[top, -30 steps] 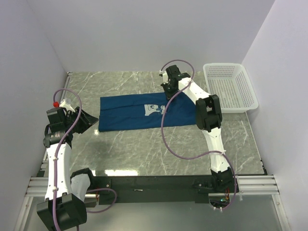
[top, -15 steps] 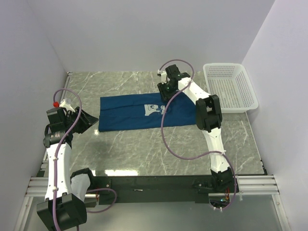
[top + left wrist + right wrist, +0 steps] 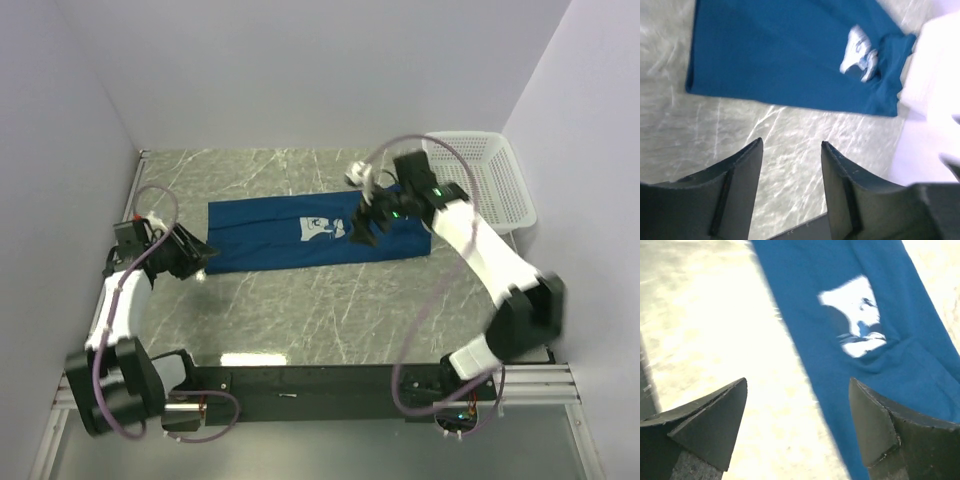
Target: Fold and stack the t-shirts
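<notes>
The dark blue t-shirt (image 3: 270,240) lies flat on the marble table (image 3: 300,310) as a long strip, its white print (image 3: 318,229) near the middle. My right gripper (image 3: 362,232) hovers open over the shirt just right of the print. In the right wrist view the shirt (image 3: 890,370) and print (image 3: 855,315) lie under the empty right gripper (image 3: 798,381). My left gripper (image 3: 202,258) stands open off the shirt's near left corner. In the left wrist view the left gripper (image 3: 791,142) has bare table between its fingers, with the shirt (image 3: 780,55) beyond.
A white mesh basket (image 3: 480,180) stands at the back right, next to the shirt's right end. Grey walls close in the table on the left, back and right. A black rail (image 3: 320,378) runs along the near edge.
The right gripper opened and let go of the shirt's far edge, then swung out over the shirt's middle. The left arm dropped lower and reached toward the shirt's left corner, its jaws slightly wider.
</notes>
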Available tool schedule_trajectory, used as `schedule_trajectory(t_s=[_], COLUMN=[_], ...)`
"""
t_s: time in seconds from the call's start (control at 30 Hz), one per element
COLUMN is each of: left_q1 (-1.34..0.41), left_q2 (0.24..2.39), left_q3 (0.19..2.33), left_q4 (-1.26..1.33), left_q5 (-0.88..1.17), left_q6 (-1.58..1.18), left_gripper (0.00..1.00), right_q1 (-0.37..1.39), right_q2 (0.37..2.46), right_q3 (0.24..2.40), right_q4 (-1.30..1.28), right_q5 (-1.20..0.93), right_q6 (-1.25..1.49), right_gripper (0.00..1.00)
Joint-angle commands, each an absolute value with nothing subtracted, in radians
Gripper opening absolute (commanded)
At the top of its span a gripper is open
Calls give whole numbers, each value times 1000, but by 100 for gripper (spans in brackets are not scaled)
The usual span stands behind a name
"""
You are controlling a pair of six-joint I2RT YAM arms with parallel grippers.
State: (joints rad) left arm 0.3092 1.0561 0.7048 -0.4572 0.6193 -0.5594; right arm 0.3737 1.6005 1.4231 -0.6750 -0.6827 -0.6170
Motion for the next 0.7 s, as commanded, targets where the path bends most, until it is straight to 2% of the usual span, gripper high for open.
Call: schedule_trajectory(t_s=[0.0,0.07,0.17,0.23,0.3,0.33,0.4,0.43,0.53,0.67], left_q1=[234,84,-93,-155,-225,-244,-308,-327,-374,-380], left_q2=[1173,1265,1439,1540,1711,1839,1961,2065,2225,2351], left_q3=[692,811,1013,1177,1302,1453,1610,1747,1967,2152], left_q4=[-308,-304,-292,-302,-386,-443,-535,-614,-675,-663], left_q5=[674,579,514,506,503,527,465,431,321,295], left_q6=[-588,-511,-367,-267,-116,-57,84,122,205,215], left_gripper=[57,59,56,61,71,86,96,97,97,85], right_q1=[350,290,213,143,88,80,65,49,9,-29], right_q2=[1389,1323,1208,1126,1057,1045,1025,1019,1002,996], right_q3=[1232,1157,1060,984,934,907,893,890,887,879], right_q4=[-540,-563,-598,-583,-539,-541,-569,-563,-545,-549], right_q5=[-826,-915,-1093,-1121,-1132,-1138,-1161,-1164,-1181,-1216], right_q6=[-706,-663,-678,-672,-649,-656,-676,-669,-652,-647], right_gripper=[89,88,87,87,89,90,89,89,89,89])
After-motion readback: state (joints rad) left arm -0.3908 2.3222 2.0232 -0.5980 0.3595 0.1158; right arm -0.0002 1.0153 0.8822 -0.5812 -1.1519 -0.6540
